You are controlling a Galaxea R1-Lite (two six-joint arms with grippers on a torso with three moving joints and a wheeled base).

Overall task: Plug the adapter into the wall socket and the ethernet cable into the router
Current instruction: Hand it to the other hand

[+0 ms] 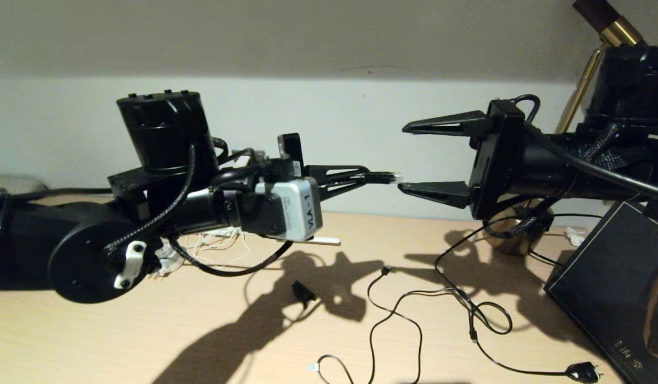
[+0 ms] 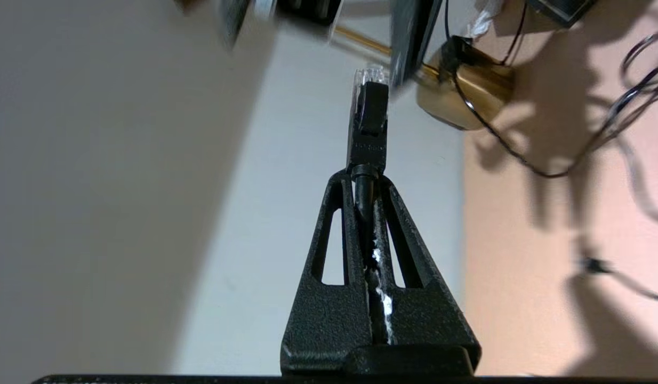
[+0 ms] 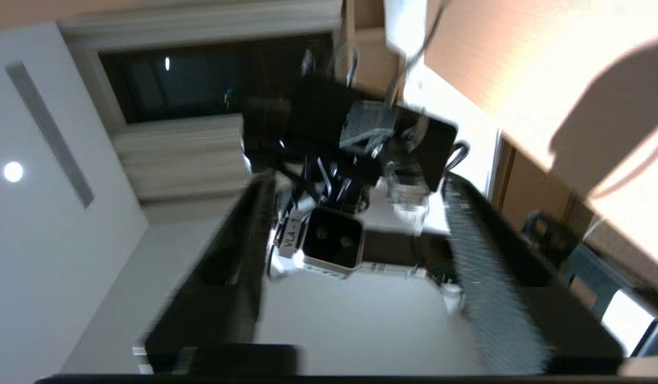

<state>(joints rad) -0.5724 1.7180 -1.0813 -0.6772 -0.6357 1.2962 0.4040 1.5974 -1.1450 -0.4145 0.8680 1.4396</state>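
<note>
Pale wall and a light wooden table (image 1: 94,341) fill the background, with both arms raised in front of the wall, well above the tabletop. Between them is the ethernet cable (image 1: 379,177): its clear clip connector and black boot stick out from the tip of the left gripper (image 1: 355,180), pointing toward the right arm. The left wrist view shows the jaws pressed tight on the ethernet cable (image 2: 367,128) just behind the boot, the connector upright beyond the fingertips.

The right gripper (image 1: 406,157) faces it from the other side, jaws spread wide, one finger high and one low. The lower fingertip lies just beside the connector end; whether they touch cannot be told. From the right wrist view, the right gripper (image 3: 355,229) frames the left arm's wrist camera between its two dark, blurred fingers.

Below, thin black cords (image 1: 414,314) loop loosely across the table, one ending in a chunky black plug (image 1: 584,371) near the front edge. A brass lamp base (image 1: 518,234) stands behind the right arm, and a dark box (image 1: 606,277) sits at the table's right side.
</note>
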